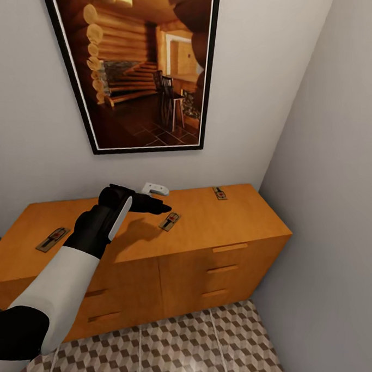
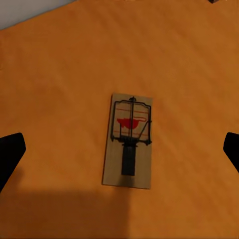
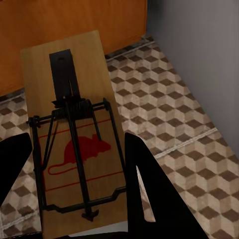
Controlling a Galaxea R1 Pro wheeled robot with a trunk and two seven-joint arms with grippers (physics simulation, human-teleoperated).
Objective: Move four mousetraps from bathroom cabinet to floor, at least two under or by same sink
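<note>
Three mousetraps lie on the orange-brown cabinet (image 1: 228, 218): one at its left end (image 1: 53, 239), one in the middle (image 1: 169, 221), one at the far right back (image 1: 220, 193). My left gripper (image 1: 162, 208) hovers over the cabinet top just left of the middle mousetrap. In the left wrist view this mousetrap (image 2: 128, 141) lies flat, centred between the wide-apart fingers (image 2: 11, 155), so the left gripper (image 2: 123, 144) is open. My right gripper (image 3: 77, 169) is shut on a fourth mousetrap (image 3: 74, 124), held above the cube-patterned bathroom floor (image 3: 189, 114).
A small white part of my left gripper shows above the cabinet top. A large framed picture (image 1: 140, 69) hangs above. A grey wall (image 1: 333, 188) closes the right side. Patterned floor (image 1: 199, 350) runs in front of the drawers.
</note>
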